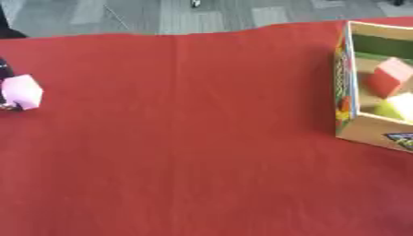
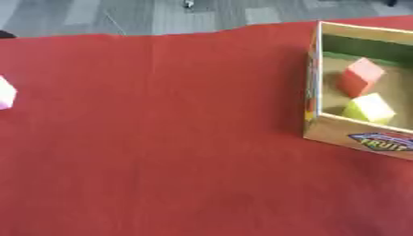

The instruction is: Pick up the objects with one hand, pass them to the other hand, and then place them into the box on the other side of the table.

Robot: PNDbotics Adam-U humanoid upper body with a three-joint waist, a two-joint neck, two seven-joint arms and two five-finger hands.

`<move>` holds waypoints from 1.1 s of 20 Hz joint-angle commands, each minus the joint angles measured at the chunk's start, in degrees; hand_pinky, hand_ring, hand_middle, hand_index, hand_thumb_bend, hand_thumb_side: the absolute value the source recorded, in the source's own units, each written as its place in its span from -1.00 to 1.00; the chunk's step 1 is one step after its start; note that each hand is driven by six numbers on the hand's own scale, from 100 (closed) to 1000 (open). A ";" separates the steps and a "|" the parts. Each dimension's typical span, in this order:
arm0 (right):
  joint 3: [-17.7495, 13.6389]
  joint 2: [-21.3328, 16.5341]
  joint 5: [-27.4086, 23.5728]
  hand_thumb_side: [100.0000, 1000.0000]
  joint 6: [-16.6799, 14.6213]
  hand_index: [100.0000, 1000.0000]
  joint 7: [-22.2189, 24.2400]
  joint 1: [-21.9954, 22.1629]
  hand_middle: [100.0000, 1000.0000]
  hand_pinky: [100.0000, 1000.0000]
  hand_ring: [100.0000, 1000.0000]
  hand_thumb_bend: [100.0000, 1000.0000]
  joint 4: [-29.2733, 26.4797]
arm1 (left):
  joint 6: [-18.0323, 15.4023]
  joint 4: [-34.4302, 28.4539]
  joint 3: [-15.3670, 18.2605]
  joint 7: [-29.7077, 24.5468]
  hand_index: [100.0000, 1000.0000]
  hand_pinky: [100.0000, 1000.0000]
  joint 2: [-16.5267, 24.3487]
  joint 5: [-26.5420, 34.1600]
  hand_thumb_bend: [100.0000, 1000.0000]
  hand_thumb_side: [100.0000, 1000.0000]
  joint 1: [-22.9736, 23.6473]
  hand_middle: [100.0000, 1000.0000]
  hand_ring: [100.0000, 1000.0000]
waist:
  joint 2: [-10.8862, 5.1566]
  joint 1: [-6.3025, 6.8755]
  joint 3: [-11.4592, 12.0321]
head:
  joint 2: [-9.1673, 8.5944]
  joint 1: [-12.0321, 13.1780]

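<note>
At nine o'clock, dark parts of the left hand [image 1: 4, 69] show at the view's edge against the pink block [image 1: 22, 91]; whether its fingers grasp it I cannot tell. The right hand is out of sight. The block looks light, stiff and flat-faced (probably foam or wood), best taken across opposite faces. At three o'clock the box [image 2: 355, 133] holds a red block [image 2: 360, 76] and a yellow block [image 2: 368, 109].

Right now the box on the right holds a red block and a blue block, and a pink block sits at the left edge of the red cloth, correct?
Not quite. The box holds a red block and a yellow block, not a blue one; the right eye view shows both. The pink block is at the left edge.
</note>
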 commanded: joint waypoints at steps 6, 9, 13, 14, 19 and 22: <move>-0.46 -0.86 0.39 -0.17 0.26 0.96 -0.21 0.08 0.67 0.95 1.00 -1.00 -0.92 | 0.52 -0.01 0.78 -0.95 -0.12 0.37 2.25 -0.37 -0.40 -1.00 -0.91 0.05 0.30 | -1.13 -0.27 0.15 | -0.36 0.03; -0.52 -1.06 0.21 -0.16 0.23 0.96 -0.30 0.36 0.67 0.95 1.00 -1.00 -0.92 | 0.46 -0.96 0.83 -0.34 -0.17 0.33 2.31 1.07 -0.52 -1.00 -0.94 -0.01 0.25 | -1.47 -0.38 0.46 | -0.02 -0.02; -0.58 -1.86 -0.68 -0.18 -0.16 0.95 -0.42 0.98 0.66 0.95 1.00 -1.00 -0.92 | -0.20 -3.14 0.26 0.55 -0.18 0.32 2.39 3.49 -0.58 -1.00 -0.83 -0.04 0.24 | -2.54 -0.73 1.21 | 0.58 -0.41; -0.60 -2.20 -1.08 -0.18 -0.33 0.95 -0.48 1.15 0.66 0.95 1.00 -1.00 -0.92 | -0.37 -3.66 0.13 0.70 -0.18 0.32 2.38 4.14 -0.60 -1.00 -0.81 -0.04 0.23 | -2.92 -0.84 1.43 | 0.79 -0.51; -0.83 -3.85 -3.10 -0.20 -0.93 0.95 -0.69 2.34 0.66 0.95 1.00 -1.00 -0.92 | -1.60 -6.72 -0.76 1.70 -0.18 0.31 2.64 8.22 -0.66 -1.00 -0.18 -0.08 0.22 | -4.86 -1.25 2.57 | 1.78 -1.47; -0.97 -4.70 -4.15 -0.20 -1.05 0.94 -0.78 3.10 0.66 0.95 1.00 -1.00 -0.92 | -2.67 -9.34 -1.47 2.42 -0.19 0.29 2.93 11.35 -0.72 -1.00 0.63 -0.11 0.18 | -6.21 -1.44 3.55 | 2.76 -2.37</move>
